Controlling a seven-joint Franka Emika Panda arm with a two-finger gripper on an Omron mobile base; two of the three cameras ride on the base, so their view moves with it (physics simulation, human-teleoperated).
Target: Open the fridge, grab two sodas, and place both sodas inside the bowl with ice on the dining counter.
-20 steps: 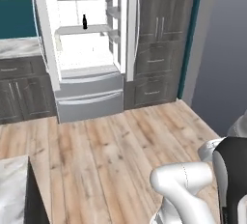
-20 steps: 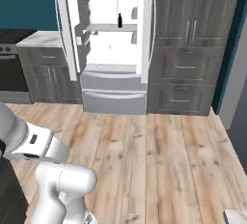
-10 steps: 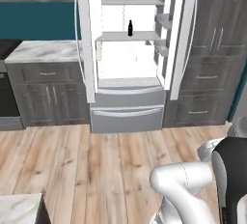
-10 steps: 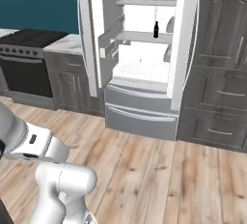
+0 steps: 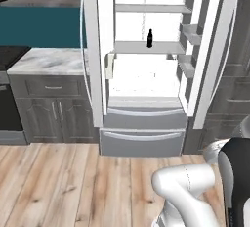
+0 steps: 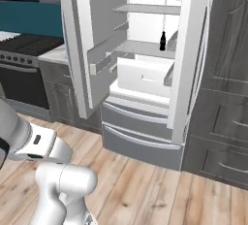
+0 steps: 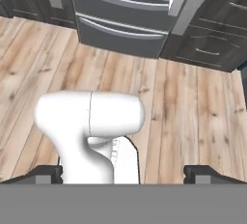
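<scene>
With my gripper [image 7: 123, 172] spread wide and empty, I should reach squarely for the dark soda [image 5: 150, 38] on the fridge [image 5: 146, 74] shelf.

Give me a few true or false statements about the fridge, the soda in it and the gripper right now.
1. Both fridge doors stand open. True.
2. A dark soda stands on a shelf inside. True.
3. The soda lies on its side. False: it stands upright.
4. The gripper holds a soda. False: it is open and empty, over the wood floor.
5. The bottom drawers are pulled out. False: they are shut.
</scene>
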